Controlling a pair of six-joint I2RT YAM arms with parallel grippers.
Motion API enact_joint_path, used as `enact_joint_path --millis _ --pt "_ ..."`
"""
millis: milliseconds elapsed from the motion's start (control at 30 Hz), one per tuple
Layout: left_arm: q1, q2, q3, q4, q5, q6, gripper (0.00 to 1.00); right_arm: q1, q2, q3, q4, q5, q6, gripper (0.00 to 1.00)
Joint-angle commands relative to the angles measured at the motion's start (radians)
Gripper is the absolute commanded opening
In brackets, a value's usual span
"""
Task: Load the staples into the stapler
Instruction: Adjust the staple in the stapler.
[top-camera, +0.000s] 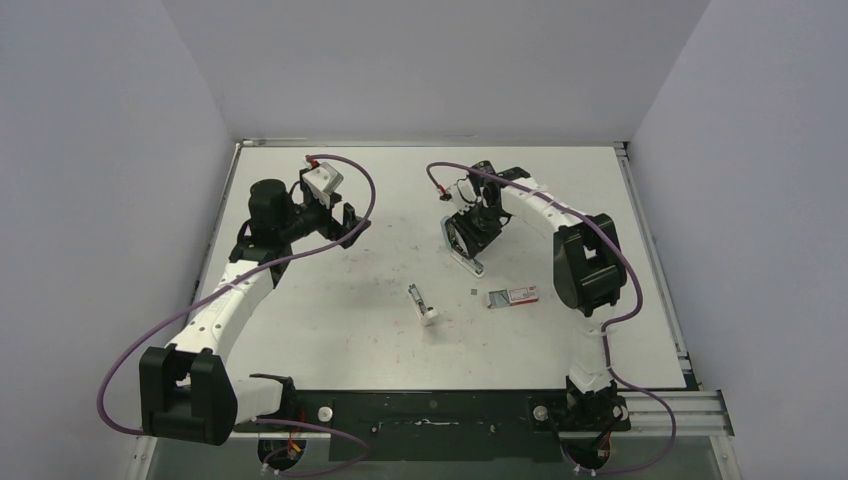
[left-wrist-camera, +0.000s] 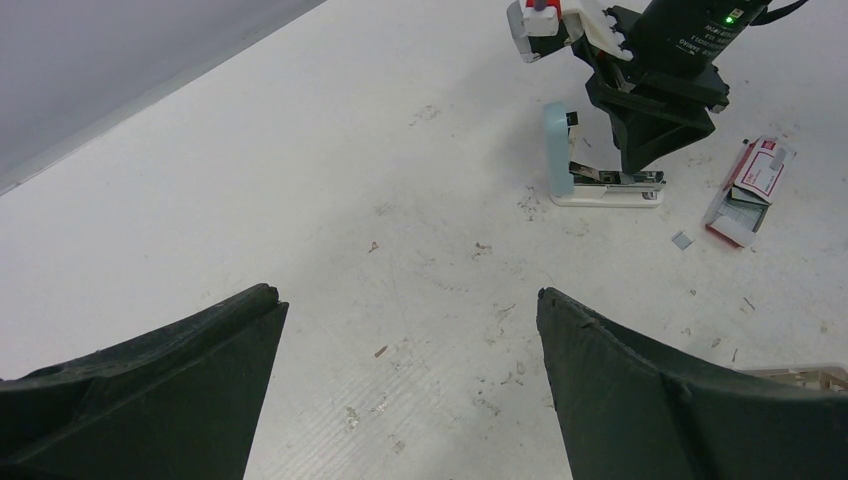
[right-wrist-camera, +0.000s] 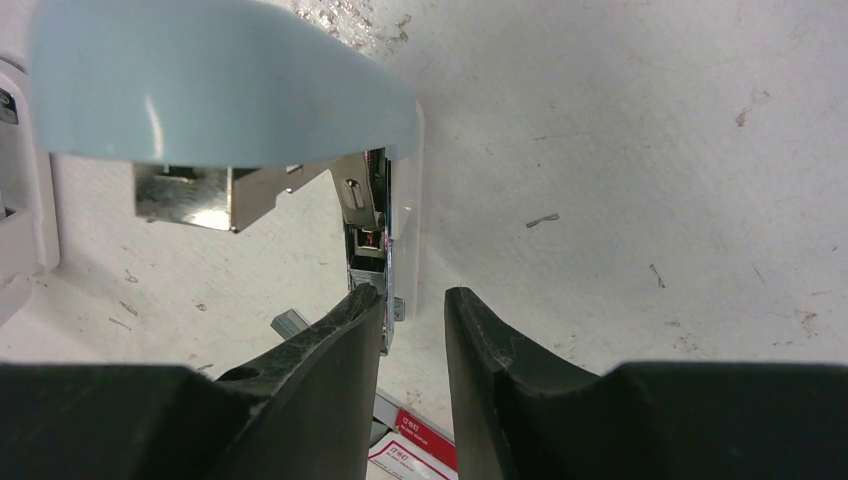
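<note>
Fingers (right-wrist-camera: 330, 360) on right flank stapler (right-wrist-camera: 220, 90) rail — seemingly empty — overhead view obscured.

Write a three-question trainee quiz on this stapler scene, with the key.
1. True or false: the stapler's light blue top is shut down flat on its base.
2. The left gripper's jaws stand: A) wide open and empty; B) shut on the stapler; C) shut, holding nothing.
3. Short answer: which gripper hangs right over the open stapler's base?

Key: 1 false, the top stands swung up. 2 A. 3 the right gripper.
</note>
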Motion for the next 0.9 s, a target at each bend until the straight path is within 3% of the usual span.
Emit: enact_joint_path --millis 0,867 --pt "0.008 -0.024 0.035 0.014 0.005 0.010 0.97 0.005 -0.066 -0.003 0.043 -0.017 0.000 0.31" --pt "0.009 -0.019 0.031 0.019 0.004 0.011 0.97 0.004 -0.074 -0.042 0.073 -0.038 0.011 0.30"
